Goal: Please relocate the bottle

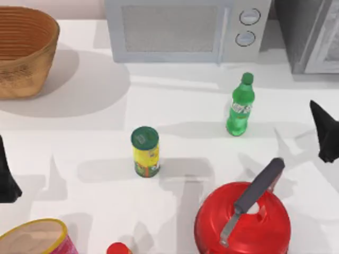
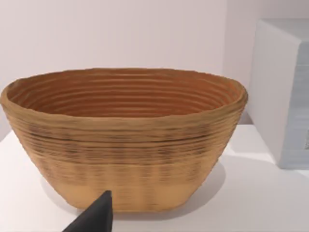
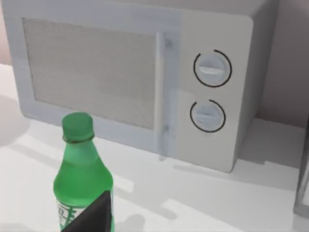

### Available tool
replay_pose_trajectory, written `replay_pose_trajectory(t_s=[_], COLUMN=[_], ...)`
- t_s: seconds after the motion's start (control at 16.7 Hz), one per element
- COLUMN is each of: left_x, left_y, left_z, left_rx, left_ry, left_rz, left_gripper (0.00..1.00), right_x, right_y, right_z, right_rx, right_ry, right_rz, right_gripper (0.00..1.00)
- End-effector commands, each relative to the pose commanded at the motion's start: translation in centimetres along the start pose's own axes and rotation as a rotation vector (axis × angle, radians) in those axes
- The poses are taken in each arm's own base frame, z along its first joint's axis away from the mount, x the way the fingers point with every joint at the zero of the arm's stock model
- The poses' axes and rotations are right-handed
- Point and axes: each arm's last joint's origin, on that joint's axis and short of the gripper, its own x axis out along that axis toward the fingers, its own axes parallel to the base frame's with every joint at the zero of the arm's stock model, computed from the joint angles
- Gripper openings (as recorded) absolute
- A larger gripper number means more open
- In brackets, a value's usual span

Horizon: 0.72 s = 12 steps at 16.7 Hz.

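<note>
The bottle point(image 1: 240, 106) is translucent green with a green cap and a green-white label. It stands upright on the white table, right of the middle and in front of the microwave. In the right wrist view the bottle point(image 3: 82, 179) stands close by, with the microwave behind it. My right gripper point(image 1: 323, 132) hovers at the table's right edge, well to the right of the bottle and apart from it. My left gripper point(image 1: 6, 174) is parked at the left edge, far from the bottle.
A woven basket point(image 1: 21, 50) point(image 2: 125, 140) sits at the back left and a microwave point(image 1: 175, 29) point(image 3: 135, 77) at the back middle. A yellow can point(image 1: 145, 152) stands mid-table. A red lidded pot point(image 1: 243, 225), a small red-capped item point(image 1: 117, 248) and a pink-sided tub point(image 1: 37, 238) line the front.
</note>
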Motion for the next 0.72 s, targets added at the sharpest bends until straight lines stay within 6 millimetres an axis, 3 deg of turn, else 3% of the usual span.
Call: replay_pose_trajectory(t_s=[0.36, 0.72], left_x=[0.0, 0.0], left_y=[0.0, 0.0], left_z=[0.0, 0.0], left_rx=[0.0, 0.0], left_ry=[0.0, 0.0], left_rz=[0.0, 0.0], left_gripper=[1.0, 1.0], right_x=[4.5, 6.3], right_y=[-0.7, 0.1], right_z=[-4.1, -8.5], right_rx=[-0.011, -0.013], right_ry=[-0.004, 0.004], right_rz=[0.158, 0.301], right_gripper=[1.0, 1.0])
